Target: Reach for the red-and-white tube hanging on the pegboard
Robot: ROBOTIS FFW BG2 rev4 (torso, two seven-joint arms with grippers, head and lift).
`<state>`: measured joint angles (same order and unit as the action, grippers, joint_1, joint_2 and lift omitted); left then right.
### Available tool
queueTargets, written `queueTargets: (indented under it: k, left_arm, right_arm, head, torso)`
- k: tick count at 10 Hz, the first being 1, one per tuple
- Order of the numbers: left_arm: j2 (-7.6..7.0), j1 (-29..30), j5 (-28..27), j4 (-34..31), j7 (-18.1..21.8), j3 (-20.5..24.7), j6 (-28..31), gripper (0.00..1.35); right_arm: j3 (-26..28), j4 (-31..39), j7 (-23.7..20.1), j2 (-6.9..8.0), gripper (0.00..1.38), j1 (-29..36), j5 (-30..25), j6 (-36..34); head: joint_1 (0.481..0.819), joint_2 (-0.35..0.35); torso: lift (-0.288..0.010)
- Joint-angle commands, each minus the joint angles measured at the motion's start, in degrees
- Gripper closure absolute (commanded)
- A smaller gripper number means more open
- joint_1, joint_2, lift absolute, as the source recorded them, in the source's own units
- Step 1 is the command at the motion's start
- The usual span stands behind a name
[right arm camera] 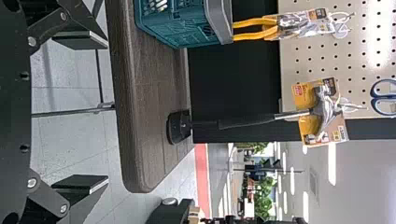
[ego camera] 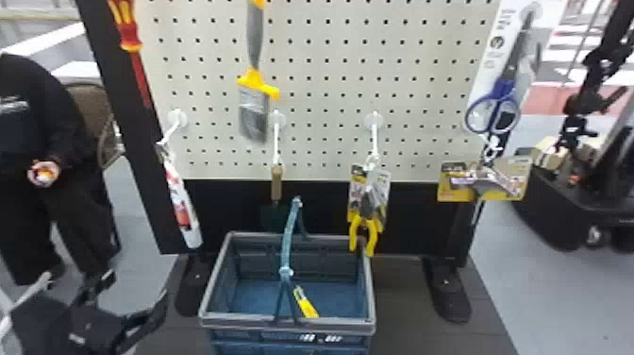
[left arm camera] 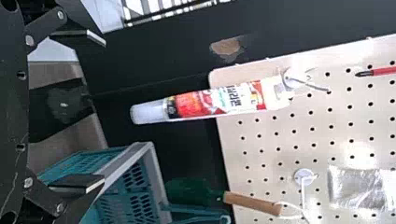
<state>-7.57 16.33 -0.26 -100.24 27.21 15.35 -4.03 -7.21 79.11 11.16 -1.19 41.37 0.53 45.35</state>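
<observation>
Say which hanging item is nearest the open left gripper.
The red-and-white tube, on the lower left hook, straight ahead of the left gripper. The wooden-handled trowel, one hook right, hangs farther off.

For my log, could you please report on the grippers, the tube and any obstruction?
Left gripper open, empty; right gripper open, empty. Red-and-white tube hanging on the pegboard. Basket to the tube's lower right, seemingly not blocking it.

A dark wood-grain table (ego camera: pixel 401 307) — on it, a grey-rimmed blue basket (ego camera: pixel 339 326) and the pegboard stand's black feet (ego camera: pixel 448 295).
</observation>
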Motion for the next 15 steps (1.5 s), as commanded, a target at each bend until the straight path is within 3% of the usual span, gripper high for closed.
queueTargets:
  k: [1, 6, 9, 12, 13, 14, 15]
  left_arm:
    - [-1.57, -4.0, 0.4, 1.4, 0.4, -0.5, 2.1, 0.22]
    - [-8.34, -21.5, 6.0, 13.5, 5.8, -6.9, 9.2, 0.14]
    - [-10.36, -27.3, 8.9, 16.4, 9.8, -8.4, 13.3, 0.14]
    - [-10.54, -29.0, 10.1, 19.7, 11.5, -9.6, 16.2, 0.14]
    - [-10.54, -29.0, 9.9, 19.7, 11.6, -10.1, 15.8, 0.22]
    - [-10.54, -29.2, 9.7, 19.7, 11.5, -10.3, 15.2, 0.54]
    - [-10.54, -29.5, 9.7, 20.0, 11.3, -10.2, 14.1, 0.69]
  right_arm:
    - [0.0, 0.0, 0.0, 0.22, 0.26, 0.1, -0.1, 0.0]
    - [0.0, -0.3, -1.6, 0.92, 0.26, -0.1, -0.1, 0.0]
    - [0.0, -1.1, -2.4, 1.24, 0.26, -0.5, 0.0, 0.0]
    - [0.0, -1.3, -2.6, 1.24, 0.26, -0.5, 0.3, 0.1]
    - [0.0, -1.3, -2.6, 1.24, 0.26, -0.5, 0.3, 0.1]
    - [0.0, -1.4, -2.6, 1.24, 0.26, -0.5, 0.3, 0.1]
    - [0.0, -1.4, -2.7, 1.24, 0.26, -0.5, 0.3, 0.1]
  head:
    - [0.549, 0.000]
    - [0.549, 0.000]
    - [0.549, 0.000]
    - [0.549, 0.000]
    - [0.549, 0.000]
    - [0.549, 0.000]
    - [0.549, 0.000]
  torso:
    - [-0.100]
    - [-0.100]
    - [-0.100]
    - [-0.100]
    - [-0.100]
    - [-0.100]
    - [-0.100]
